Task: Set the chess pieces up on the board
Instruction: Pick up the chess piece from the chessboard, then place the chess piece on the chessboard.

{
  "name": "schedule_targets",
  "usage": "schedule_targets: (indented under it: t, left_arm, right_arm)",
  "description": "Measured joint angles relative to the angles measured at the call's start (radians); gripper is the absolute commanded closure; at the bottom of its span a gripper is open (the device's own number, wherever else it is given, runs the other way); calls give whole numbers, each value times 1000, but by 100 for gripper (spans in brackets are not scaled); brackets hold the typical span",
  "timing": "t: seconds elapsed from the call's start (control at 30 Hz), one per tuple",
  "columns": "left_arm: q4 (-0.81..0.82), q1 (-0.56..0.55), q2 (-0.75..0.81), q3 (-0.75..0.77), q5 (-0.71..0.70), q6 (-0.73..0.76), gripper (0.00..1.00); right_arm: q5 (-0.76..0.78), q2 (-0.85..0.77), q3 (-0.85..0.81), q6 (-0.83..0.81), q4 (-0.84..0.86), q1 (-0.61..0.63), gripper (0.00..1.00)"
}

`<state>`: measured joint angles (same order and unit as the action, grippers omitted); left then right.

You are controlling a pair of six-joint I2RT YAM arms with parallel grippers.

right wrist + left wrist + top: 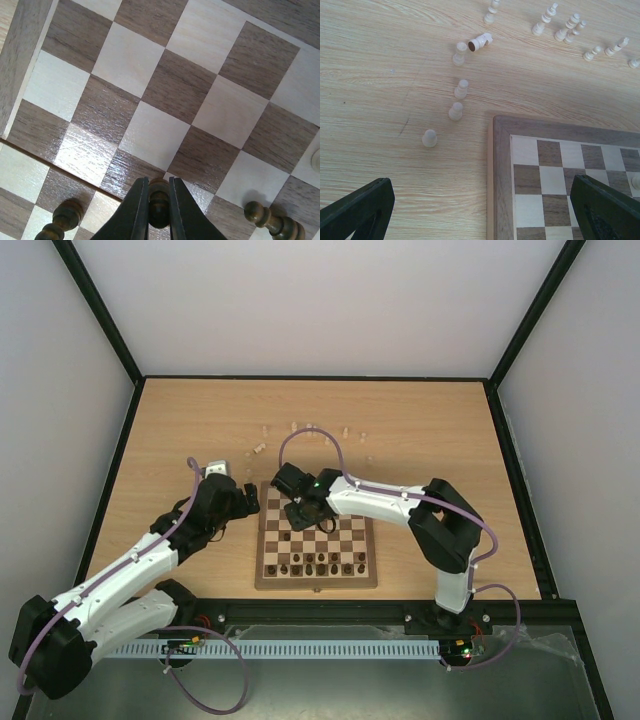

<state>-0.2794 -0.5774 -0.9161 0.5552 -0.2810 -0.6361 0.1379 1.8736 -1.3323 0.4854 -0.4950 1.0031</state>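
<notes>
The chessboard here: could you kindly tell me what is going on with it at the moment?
A chess set is being laid out. The right gripper is shut on a dark piece over the board. The left gripper hangs open at the board's far-left corner, holding nothing. Several dark pieces stand in the board's near rows, while most pale pieces are on the table beyond it.
</notes>
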Motion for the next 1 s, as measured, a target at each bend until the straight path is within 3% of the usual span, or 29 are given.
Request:
schedule_targets:
  t: [0.2,0.63,1.0]
  left_arm:
    - [0,0,0,0,0,0,1]
    - [1,5,-2,0,1,0,1]
    - [5,5,-21,0,3,0,1]
  right_arm:
    - [15,-51,37,8,-12,16,96]
    - [62,-377,294,79,-67,50,94]
    - [61,-462,467,143,-75,62,93]
